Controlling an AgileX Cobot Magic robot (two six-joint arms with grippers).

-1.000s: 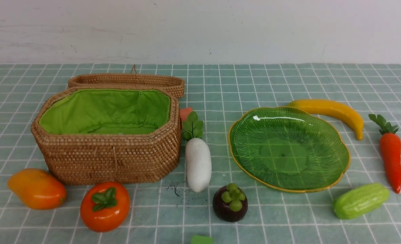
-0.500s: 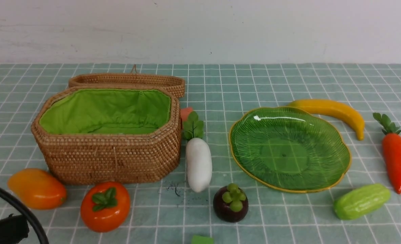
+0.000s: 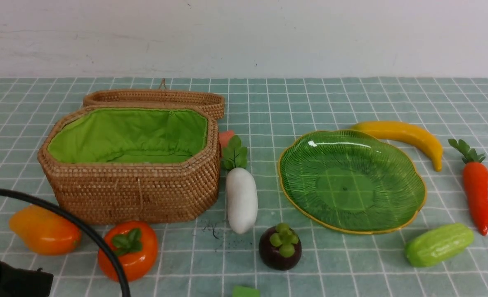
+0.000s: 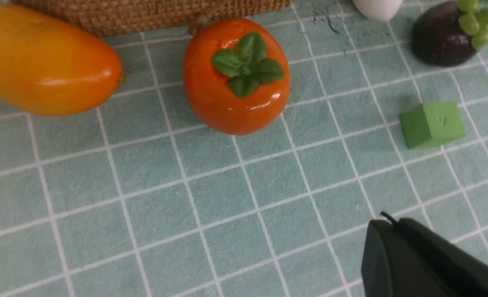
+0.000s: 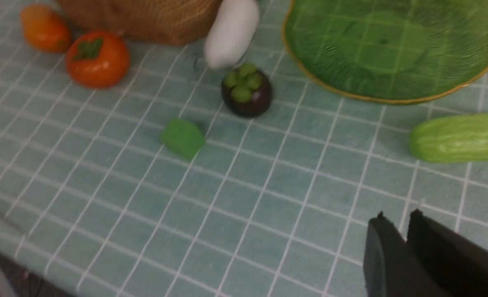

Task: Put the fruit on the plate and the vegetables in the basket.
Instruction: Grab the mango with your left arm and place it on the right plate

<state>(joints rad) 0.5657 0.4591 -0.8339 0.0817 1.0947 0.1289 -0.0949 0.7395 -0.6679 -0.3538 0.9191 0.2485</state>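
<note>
Persimmon (image 4: 235,78) sits ahead of left gripper (image 4: 388,222), jaws closed, empty; we open wide first. Right gripper (image 5: 396,220) barely ajar, empty.

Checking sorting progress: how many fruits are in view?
4: mango at the basket's front-left corner, persimmon in front of the basket, mangosteen near the radish's tip, banana behind the plate's right side. The basket's floor is partly hidden.

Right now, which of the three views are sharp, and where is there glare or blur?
Front view: sharp and evenly lit, with a white glare streak on the plate; left wrist view: crisp, with small highlights on the persimmon and mango; right wrist view: soft throughout, the green block smeared at its edges.
</note>
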